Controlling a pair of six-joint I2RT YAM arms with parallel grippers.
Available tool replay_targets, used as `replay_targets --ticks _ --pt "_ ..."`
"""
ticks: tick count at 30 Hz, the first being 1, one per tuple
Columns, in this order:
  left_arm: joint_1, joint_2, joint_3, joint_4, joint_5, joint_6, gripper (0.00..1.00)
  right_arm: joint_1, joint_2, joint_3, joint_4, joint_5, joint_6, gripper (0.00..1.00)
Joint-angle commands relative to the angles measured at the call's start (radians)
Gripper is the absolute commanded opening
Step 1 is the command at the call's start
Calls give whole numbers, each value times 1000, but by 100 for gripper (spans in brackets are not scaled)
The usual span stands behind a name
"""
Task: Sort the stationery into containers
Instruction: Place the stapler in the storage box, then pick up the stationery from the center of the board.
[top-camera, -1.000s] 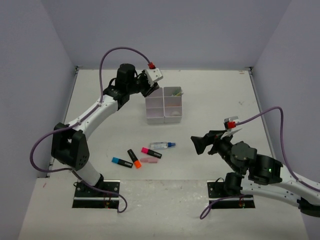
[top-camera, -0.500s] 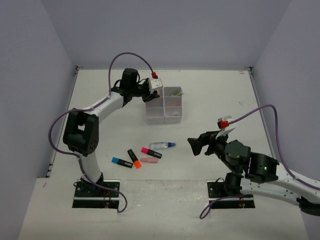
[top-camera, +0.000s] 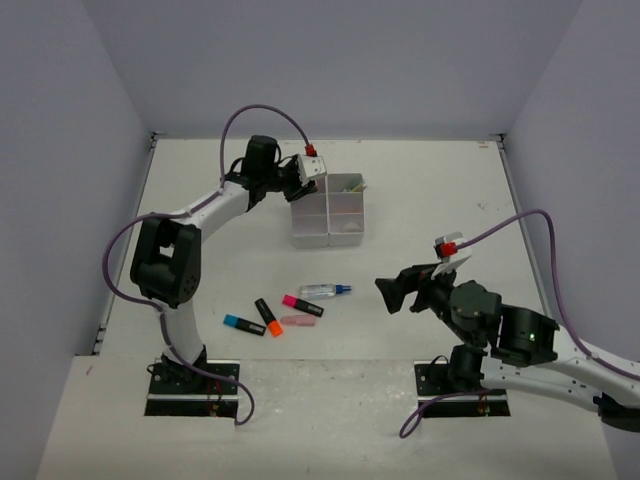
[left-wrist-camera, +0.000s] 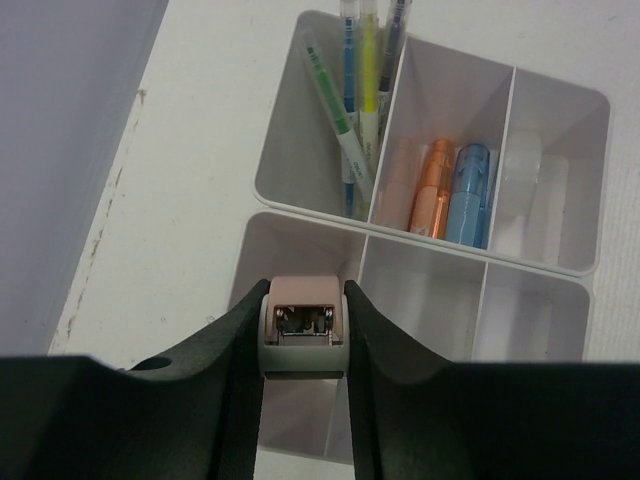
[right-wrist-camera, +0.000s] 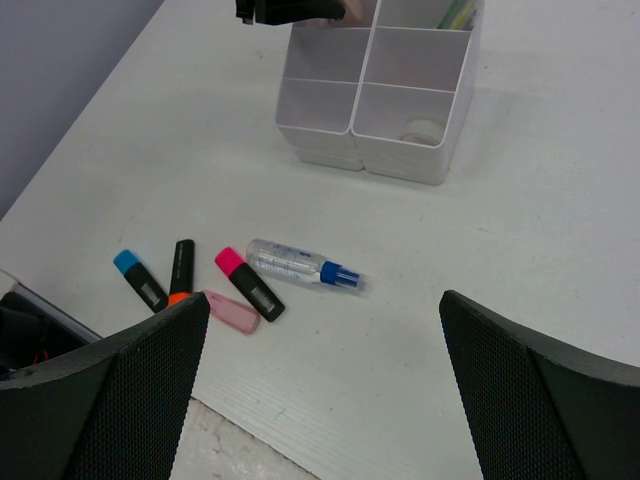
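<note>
My left gripper (left-wrist-camera: 303, 312) is shut on a small pink and grey dispenser (left-wrist-camera: 303, 352) and holds it over the far left compartment of the white containers (left-wrist-camera: 283, 130). In the top view this left gripper (top-camera: 298, 186) hangs at the far left corner of the containers (top-camera: 345, 238). Thin pens (left-wrist-camera: 356, 100), an orange highlighter (left-wrist-camera: 432, 188), a blue highlighter (left-wrist-camera: 467, 192) and a tape ring (right-wrist-camera: 421, 129) lie in compartments. My right gripper (right-wrist-camera: 322, 300) is open above the table, near a glue pen (right-wrist-camera: 300, 265), a pink highlighter (right-wrist-camera: 250, 284) and a pink eraser (right-wrist-camera: 232, 312).
An orange-ended highlighter (right-wrist-camera: 181, 270) and a blue-ended highlighter (right-wrist-camera: 140, 281) lie left of the eraser, close to the table's front edge. Grey walls close the table on three sides. The right gripper (top-camera: 392, 290) hovers right of the loose items.
The left arm's elbow has swung up and right while its gripper stayed at the containers' far left corner with the dispenser. The right gripper has shifted slightly left.
</note>
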Motion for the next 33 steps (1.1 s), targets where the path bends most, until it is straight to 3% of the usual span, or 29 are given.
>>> replay_targets --ticks 1,12,13,14,15,17,20,23,26,31,33 --pt "8 -3 29 32 -14 -10 43 0 27 32 5 -9 21 99" --pt "4 -134 9 123 -27 -111 62 -3 133 55 21 -88 -9 99" --pt "2 -148 14 127 -37 -133 71 -7 164 61 23 -113 -20 99" --pt "0 -178 26 136 -60 -181 91 -17 233 74 25 -169 -37 98" --pt "-1 -199 39 138 -78 -217 100 -23 285 91 28 -206 -56 94" --pt "-2 -239 72 125 -149 -301 100 -34 399 130 36 -252 -83 81" --pt "-3 -338 139 22 -452 -558 100 -58 641 199 70 -305 -121 51" --pt "0 -435 157 -149 -743 -836 100 -61 803 266 118 -414 -189 38" --pt "3 -630 68 -330 -848 -1009 100 -61 1000 363 124 -540 -283 34" --pt "3 -947 -242 -355 -869 -973 100 -58 1250 536 17 -649 -415 35" --pt "3 -997 -292 -398 -873 -947 100 -57 1298 583 -3 -691 -443 38"
